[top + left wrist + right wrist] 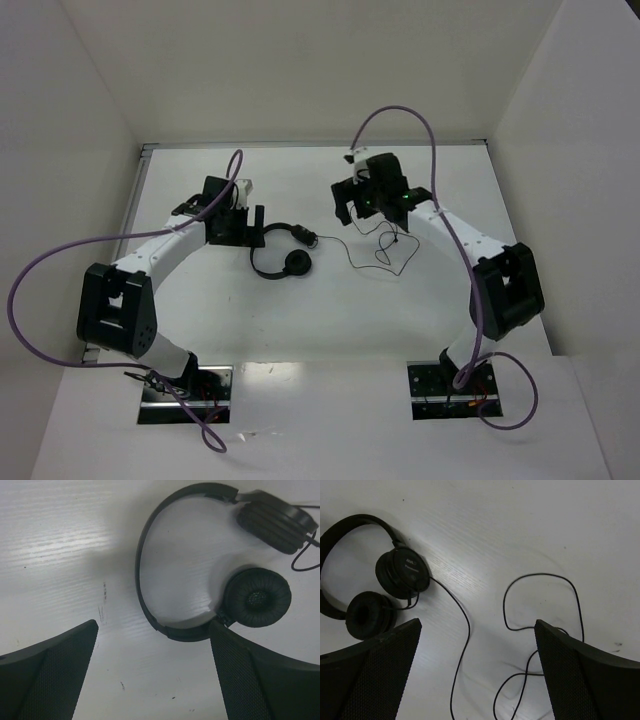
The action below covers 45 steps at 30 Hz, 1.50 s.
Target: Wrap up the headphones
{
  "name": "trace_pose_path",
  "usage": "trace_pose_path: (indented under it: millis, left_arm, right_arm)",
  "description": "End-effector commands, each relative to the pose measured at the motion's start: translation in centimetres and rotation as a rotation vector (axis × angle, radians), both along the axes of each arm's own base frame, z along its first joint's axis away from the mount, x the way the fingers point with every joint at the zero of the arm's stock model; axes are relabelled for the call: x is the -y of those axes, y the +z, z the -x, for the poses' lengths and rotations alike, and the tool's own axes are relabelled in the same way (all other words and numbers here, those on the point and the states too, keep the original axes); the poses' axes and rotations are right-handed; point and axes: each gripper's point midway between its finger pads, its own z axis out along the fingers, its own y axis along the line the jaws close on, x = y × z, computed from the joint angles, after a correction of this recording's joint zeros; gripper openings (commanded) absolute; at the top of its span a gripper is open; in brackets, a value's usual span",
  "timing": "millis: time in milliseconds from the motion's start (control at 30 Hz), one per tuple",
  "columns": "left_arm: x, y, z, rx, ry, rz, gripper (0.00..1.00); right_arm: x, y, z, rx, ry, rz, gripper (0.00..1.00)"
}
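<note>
The black headphones (297,264) lie flat on the white table (330,320) between the two arms. In the left wrist view the headband (141,575) arcs across the frame, with one round ear pad (256,597) facing up and the other cup (275,522) beyond it. My left gripper (154,625) hovers open just above the lower bend of the headband, nothing between its fingers. The thin dark cord (465,630) runs from the cup (402,572) and loops loosely over the table. My right gripper (477,622) stands open above those loops, holding nothing.
White walls (90,120) close in the table on the left, back and right. Thick purple arm cables (40,270) hang beside each arm. Two metal base plates (450,385) sit at the near edge.
</note>
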Motion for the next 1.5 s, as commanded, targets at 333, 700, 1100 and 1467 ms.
trace_pose_path:
  millis: [333,700,1100,1467]
  left_arm:
    - [0.9,2.2,-2.9,0.132,0.045,0.072,1.0]
    - [0.7,1.2,-2.1,0.1,0.038,0.059,1.0]
    - [0.8,0.0,-1.4,0.1,0.011,0.064,1.0]
    - [0.4,0.5,-1.3,0.097,0.023,0.047,1.0]
  right_arm:
    - [-9.4,2.8,-2.9,0.279,0.175,0.06,1.0]
    - [-14.2,-0.3,-0.1,0.193,0.357,0.021,1.0]
    - [-14.9,-5.1,1.0,0.099,0.389,0.066,1.0]
    - [-15.2,-8.1,0.9,0.071,0.4,0.073,0.94]
